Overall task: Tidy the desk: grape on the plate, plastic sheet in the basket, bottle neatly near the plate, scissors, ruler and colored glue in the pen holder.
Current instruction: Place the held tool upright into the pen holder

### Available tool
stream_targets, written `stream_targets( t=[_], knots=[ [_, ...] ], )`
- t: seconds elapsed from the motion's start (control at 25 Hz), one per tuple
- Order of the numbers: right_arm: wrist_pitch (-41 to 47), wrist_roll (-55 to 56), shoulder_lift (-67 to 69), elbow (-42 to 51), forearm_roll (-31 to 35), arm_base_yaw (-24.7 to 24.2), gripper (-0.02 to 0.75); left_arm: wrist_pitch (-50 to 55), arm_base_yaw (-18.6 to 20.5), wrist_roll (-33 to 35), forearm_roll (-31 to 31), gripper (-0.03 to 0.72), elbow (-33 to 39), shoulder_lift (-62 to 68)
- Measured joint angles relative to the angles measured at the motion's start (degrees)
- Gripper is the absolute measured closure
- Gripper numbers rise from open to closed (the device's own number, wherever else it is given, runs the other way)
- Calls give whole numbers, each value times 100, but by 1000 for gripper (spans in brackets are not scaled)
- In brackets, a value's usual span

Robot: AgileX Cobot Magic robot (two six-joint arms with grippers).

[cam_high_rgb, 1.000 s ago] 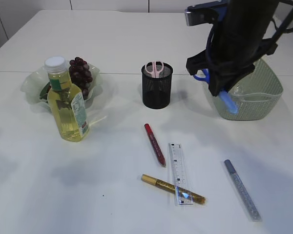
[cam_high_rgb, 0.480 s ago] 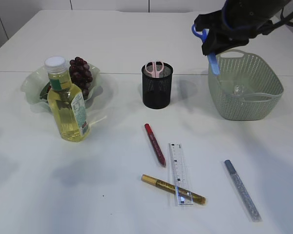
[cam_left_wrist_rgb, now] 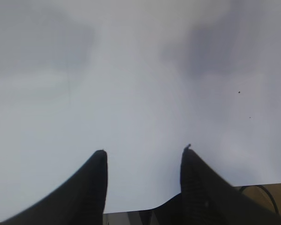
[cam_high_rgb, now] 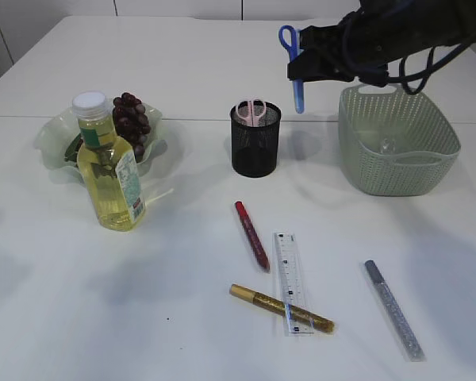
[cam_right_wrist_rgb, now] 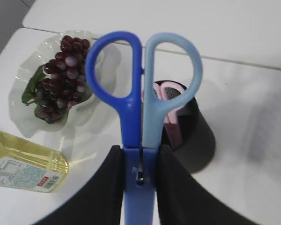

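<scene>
Right pincer clamps blue scissors, hanging above and right of pen holder. Pink scissors already inside; tips could snag there, maybe tipping holder. Left pincer open, empty.

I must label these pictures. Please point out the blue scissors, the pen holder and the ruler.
blue scissors (cam_right_wrist_rgb: 139, 101): right wrist view, on the handles.
pen holder (cam_high_rgb: 255, 151): exterior view, on its mesh wall.
ruler (cam_high_rgb: 289, 278): exterior view, on its middle.
</scene>
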Motion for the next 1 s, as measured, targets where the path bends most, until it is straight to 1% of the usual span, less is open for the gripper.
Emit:
stream_targets(
  t=[0.12, 0.24, 0.4, 0.64, 0.76, 0.88, 1.0],
  knots=[
    [-60, -1295, 286, 0, 1262, -5, 573, 8, 0, 0, 0, 316, 0, 0],
    [-122, -2457, 498, 0, 2277, -5, 573, 8, 0, 0, 0, 316, 0, 0],
    [-185, -3771, 656, 0, 3259, -5, 573, 23, 0, 0, 0, 316, 0, 0],
    [-166, -5343, 908, 0, 4074, -5, 573, 23, 0, 0, 0, 316, 0, 0],
    [33, -6168, 1040, 0, 4476, -5, 573, 23, 0, 0, -3, 316, 0, 0],
    [362, -6803, 1243, -50, 4639, -5, 573, 28, 0, 0, -3, 316, 0, 0],
    [476, -7061, 1396, -72, 4651, -5, 573, 28, 0, 0, -3, 316, 0, 0]
  ],
)
